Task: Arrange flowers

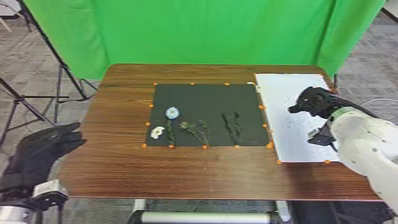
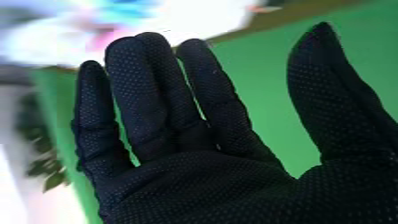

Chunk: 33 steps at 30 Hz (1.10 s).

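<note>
Black fabric covers our right hand [image 1: 315, 102], which we see at the white sheet [image 1: 291, 86]; its fingers are straight and the thumb stands apart from them. Our left hand [image 1: 37, 152] is near the left edge of the brown table [image 1: 107, 170], fingers extended. We see the blue flower [image 1: 172, 113], the white flower [image 1: 157, 132] and the green sprigs [image 1: 193, 130] lying on the dark mat [image 1: 200, 92].

big green curtain [image 1: 213, 35], 12 o'clock | grey carpet [image 1: 360, 70], 2-ish | black tripod legs [image 1: 64, 67], 10-ish | brown wood table [image 1: 222, 175], smack in the middle
</note>
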Each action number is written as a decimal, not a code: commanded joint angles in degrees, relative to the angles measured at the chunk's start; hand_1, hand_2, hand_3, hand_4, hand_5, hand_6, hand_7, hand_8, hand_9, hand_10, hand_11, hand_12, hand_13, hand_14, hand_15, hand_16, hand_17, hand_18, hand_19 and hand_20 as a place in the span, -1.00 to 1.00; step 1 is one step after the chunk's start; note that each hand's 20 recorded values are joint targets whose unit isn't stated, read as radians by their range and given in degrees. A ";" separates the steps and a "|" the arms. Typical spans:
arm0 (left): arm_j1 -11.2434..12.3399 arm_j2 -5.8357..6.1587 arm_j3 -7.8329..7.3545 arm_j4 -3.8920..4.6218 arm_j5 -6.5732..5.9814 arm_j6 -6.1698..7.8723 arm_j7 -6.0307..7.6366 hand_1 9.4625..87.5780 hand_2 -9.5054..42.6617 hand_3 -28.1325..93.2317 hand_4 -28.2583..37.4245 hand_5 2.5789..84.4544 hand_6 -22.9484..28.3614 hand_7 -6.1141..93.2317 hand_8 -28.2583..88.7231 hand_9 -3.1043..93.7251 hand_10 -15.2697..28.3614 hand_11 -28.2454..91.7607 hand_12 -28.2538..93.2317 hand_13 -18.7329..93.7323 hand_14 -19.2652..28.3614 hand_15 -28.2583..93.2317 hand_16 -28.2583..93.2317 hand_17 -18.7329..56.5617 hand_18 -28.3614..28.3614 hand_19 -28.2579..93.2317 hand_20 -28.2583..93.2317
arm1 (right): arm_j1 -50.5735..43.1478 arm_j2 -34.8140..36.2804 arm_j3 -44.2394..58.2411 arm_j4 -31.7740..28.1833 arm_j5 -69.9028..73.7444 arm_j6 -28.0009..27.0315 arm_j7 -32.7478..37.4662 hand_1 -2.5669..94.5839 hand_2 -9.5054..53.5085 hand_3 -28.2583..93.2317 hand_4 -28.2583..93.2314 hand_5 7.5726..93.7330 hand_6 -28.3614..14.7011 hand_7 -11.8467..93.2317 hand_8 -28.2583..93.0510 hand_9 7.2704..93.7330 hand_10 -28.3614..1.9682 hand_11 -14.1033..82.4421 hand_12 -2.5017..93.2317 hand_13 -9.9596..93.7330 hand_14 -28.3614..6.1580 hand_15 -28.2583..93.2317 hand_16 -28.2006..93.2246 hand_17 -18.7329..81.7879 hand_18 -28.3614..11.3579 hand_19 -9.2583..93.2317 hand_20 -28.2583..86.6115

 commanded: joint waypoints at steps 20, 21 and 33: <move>-3.99 3.63 0.25 3.42 -3.65 -7.11 -1.98 -0.54 -0.44 0.80 -0.48 0.14 0.45 -0.60 -0.66 -0.06 0.73 0.12 -0.35 -0.11 1.00 0.50 -0.74 -0.71 0.78 0.42 -0.21 | -3.98 1.44 5.70 8.02 -8.41 -0.39 7.38 -0.45 -0.75 0.83 -1.00 0.00 -0.07 -0.44 -0.73 -0.03 -0.50 -0.07 -0.57 0.10 -0.29 0.73 -0.29 -0.29 -0.82 0.65 -0.05; -4.18 3.44 0.19 3.53 -3.47 -7.30 -2.24 -0.54 -0.44 0.79 -0.48 0.14 0.46 -0.60 -0.66 -0.06 0.73 0.12 -0.35 -0.11 1.00 0.50 -0.74 -0.71 0.78 0.42 -0.21 | -4.07 1.23 5.77 8.13 -8.67 -0.43 7.45 -0.44 -0.75 0.83 -1.00 0.00 -0.07 -0.44 -0.73 -0.03 -0.50 -0.07 -0.57 0.10 -0.29 0.73 -0.29 -0.29 -0.82 0.65 -0.05; -5.12 3.10 0.55 4.01 -3.12 -8.28 -3.10 -0.53 -0.45 0.80 -0.48 0.14 0.46 -0.60 -0.65 -0.06 0.73 0.11 -0.35 -0.11 1.00 0.49 -0.74 -0.71 0.78 0.42 -0.20 | -0.77 0.15 2.10 9.92 -9.59 -0.48 7.52 -0.43 -0.76 0.83 -1.00 0.03 -0.05 -0.44 -0.73 0.03 -0.46 -0.08 -0.57 0.12 -0.25 0.72 -0.27 -0.29 -0.82 0.65 -0.05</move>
